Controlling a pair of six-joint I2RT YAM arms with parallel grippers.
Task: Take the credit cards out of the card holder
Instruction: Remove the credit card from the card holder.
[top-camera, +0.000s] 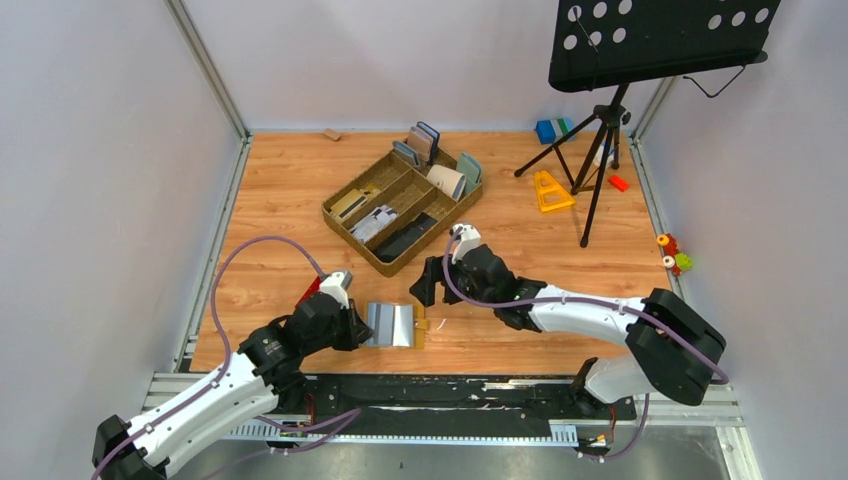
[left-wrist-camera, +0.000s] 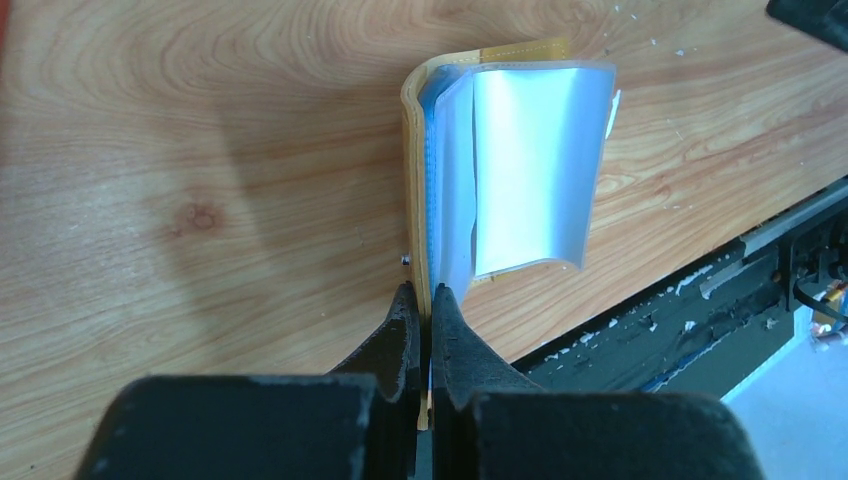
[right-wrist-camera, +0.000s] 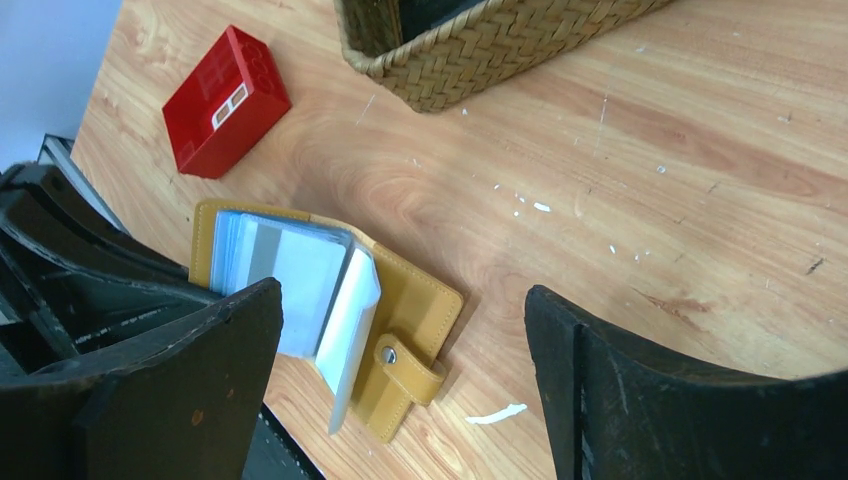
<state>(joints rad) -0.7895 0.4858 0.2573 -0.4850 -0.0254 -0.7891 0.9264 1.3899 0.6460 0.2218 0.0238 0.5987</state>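
**Left pincer clamps the wallet's cover; right pincer hangs open beside it**

The left gripper (left-wrist-camera: 427, 300) is closed, its two black fingertips pressed together on the edge of the card holder's (left-wrist-camera: 412, 150) mustard-yellow cover. From that pinch the cover runs straight away from the wrist, seen edge-on against the wooden table (left-wrist-camera: 180, 200). The clear plastic sleeves fan out to the right of the cover as pale, silvery-blue leaves, curled at their free edge and all inside the holder. How many there are cannot be told.

From above, the left gripper (top-camera: 362, 328) sits at the holder's left end, near the table's front edge. The silvery leaves (top-camera: 390, 325) face upward and the yellow flap (top-camera: 418, 322) lies at the right end.

The right gripper (top-camera: 428, 285) hangs just beyond that right end, with its jaws spread wide and nothing between them. In its wrist view the open card holder (right-wrist-camera: 425, 300) lies below the gap between the fingers (right-wrist-camera: 200, 340), snap tab pointing to the lower right, and no finger touches it.

Farther out, a small red box (right-wrist-camera: 225, 100) sits behind the holder, and a woven tray (top-camera: 400, 205) stands near the table's middle.
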